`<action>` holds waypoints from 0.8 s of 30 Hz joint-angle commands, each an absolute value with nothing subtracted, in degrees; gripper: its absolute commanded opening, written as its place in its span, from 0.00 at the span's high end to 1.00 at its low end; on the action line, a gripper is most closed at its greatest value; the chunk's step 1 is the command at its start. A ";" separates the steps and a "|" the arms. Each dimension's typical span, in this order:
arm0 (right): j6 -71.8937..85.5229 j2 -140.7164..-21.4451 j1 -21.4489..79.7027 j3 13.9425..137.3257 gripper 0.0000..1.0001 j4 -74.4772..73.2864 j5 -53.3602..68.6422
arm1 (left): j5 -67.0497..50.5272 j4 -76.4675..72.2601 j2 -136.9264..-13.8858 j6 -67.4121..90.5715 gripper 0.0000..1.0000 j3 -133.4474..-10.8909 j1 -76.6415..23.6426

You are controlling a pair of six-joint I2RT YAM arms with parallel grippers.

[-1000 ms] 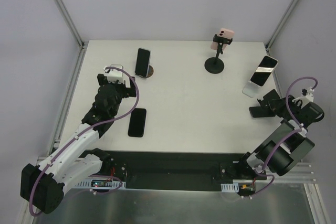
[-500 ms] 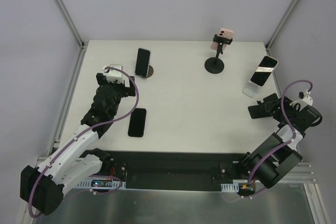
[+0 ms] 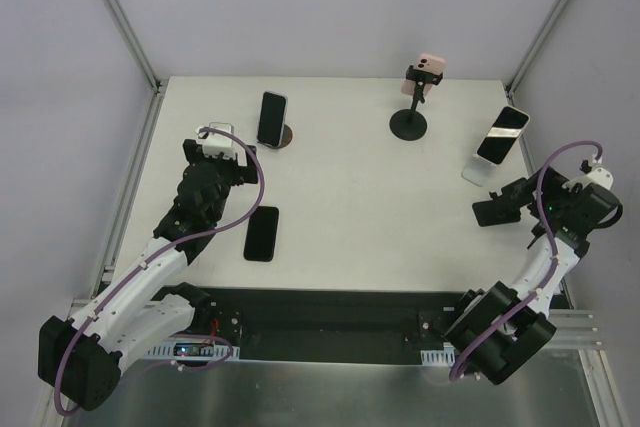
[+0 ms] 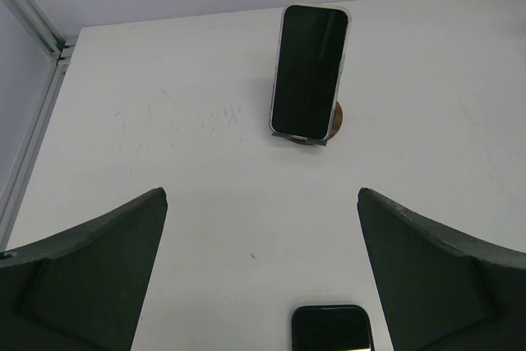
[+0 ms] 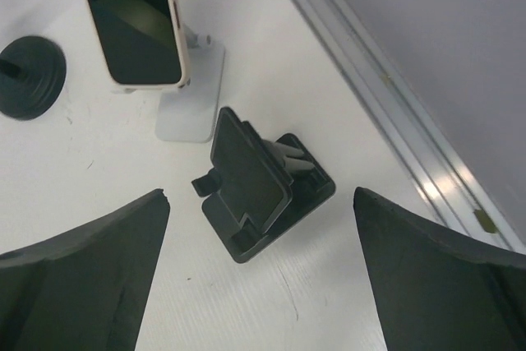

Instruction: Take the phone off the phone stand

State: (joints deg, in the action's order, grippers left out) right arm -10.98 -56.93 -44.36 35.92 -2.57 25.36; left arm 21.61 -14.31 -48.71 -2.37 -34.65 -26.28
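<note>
A dark phone leans upright on a small round brown stand, also seen as the phone in the top view. My left gripper hangs open well in front of it, holding nothing. A second dark phone lies flat on the table below that gripper. At the right, my right gripper is open above an empty black phone stand. A cream-edged phone rests on a white stand just beyond.
A pink phone is clamped on a black pole stand with a round base at the back. The table's metal rail runs close to the right of the black stand. Walls enclose the table on three sides.
My right gripper has gone from nearly shut to wide open, and its wrist has shifted a little to the right. The left arm and all the phones have stayed put.
</note>
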 commanded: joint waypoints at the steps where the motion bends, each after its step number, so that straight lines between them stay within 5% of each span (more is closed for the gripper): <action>1: -9.06 -55.54 -42.28 44.28 0.00 -8.95 12.69 | 22.24 -16.35 -48.16 -2.64 0.01 -34.19 -26.63; 12: -2.81 -60.37 -34.29 65.46 0.04 -19.49 12.58 | 22.06 -15.38 -48.34 -3.87 0.01 -34.98 -26.54; 24: -4.31 -83.47 -18.38 83.13 0.04 -30.57 -8.77 | 22.50 -14.59 -48.96 -5.18 0.01 -35.24 -26.63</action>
